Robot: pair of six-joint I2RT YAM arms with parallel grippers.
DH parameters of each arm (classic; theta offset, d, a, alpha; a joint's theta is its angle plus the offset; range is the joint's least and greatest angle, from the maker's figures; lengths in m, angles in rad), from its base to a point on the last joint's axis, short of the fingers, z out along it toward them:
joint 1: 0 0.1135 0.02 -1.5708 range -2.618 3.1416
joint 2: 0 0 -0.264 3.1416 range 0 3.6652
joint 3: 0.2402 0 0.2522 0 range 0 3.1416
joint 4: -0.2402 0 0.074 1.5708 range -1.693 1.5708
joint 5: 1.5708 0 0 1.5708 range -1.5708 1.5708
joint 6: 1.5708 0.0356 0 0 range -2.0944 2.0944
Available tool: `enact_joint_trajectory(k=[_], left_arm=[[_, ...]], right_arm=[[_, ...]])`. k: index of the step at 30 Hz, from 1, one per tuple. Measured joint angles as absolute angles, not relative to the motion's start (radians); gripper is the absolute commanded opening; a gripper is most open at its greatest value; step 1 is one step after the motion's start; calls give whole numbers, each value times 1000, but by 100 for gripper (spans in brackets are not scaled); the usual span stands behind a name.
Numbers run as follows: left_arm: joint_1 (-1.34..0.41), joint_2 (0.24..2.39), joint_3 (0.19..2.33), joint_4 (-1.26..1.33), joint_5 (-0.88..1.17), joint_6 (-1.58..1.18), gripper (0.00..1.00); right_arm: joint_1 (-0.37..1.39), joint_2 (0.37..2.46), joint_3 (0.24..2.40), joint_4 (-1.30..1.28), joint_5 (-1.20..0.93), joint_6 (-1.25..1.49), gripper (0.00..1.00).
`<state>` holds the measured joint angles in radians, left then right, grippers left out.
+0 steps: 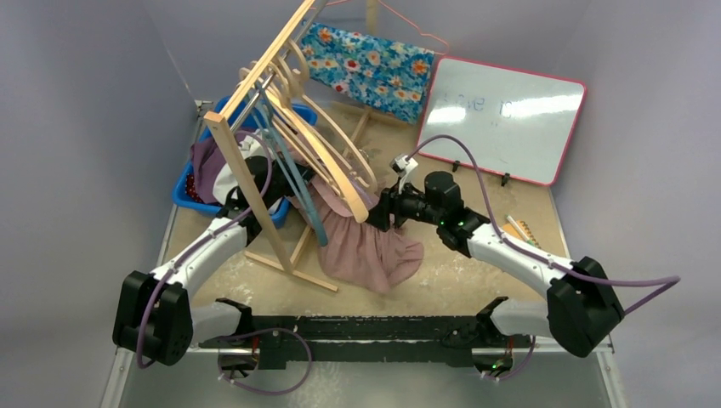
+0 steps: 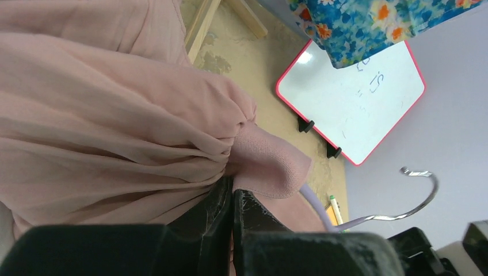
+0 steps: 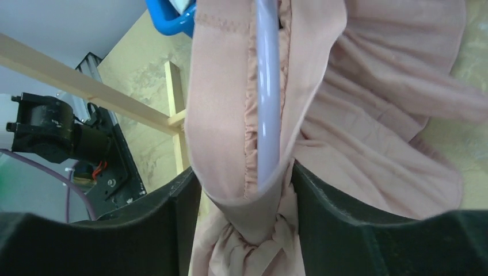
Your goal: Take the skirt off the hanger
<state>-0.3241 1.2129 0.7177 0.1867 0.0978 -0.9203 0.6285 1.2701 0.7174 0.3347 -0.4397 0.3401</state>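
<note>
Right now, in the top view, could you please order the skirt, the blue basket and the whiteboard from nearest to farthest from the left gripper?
Measured from the left gripper:
1. The skirt, pinched in its jaws, just to its right.
2. The blue basket, close beside the arm, on the left.
3. The whiteboard, far off at the back right.

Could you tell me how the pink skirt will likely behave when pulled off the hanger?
The skirt is probably floppy: it bunches into folds at the left gripper. Likely light, thin. Its waistband wraps the hanger, so it may snag.
</note>
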Motion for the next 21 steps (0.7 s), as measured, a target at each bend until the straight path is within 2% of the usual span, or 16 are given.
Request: enact_joint_trajectory(k=[4,8,15,19,21], left_arm=[[-324,1207,718,175,107,-921,0],[-324,1192,715,160,117,-923,0],[-324,1179,709,154,123,-924,0],[-324,1171,708,143,126,-924,0],[-324,1164,706,140,126,-924,0]], right_arm=[[627,1232,729,327,-437,319,81],[607,1232,784,325,-436,301,82],[583,1359,887,357,-432,332,78],[527,1409,875,370,-425,440,66],[478,1428,868,377,-419,486,64]])
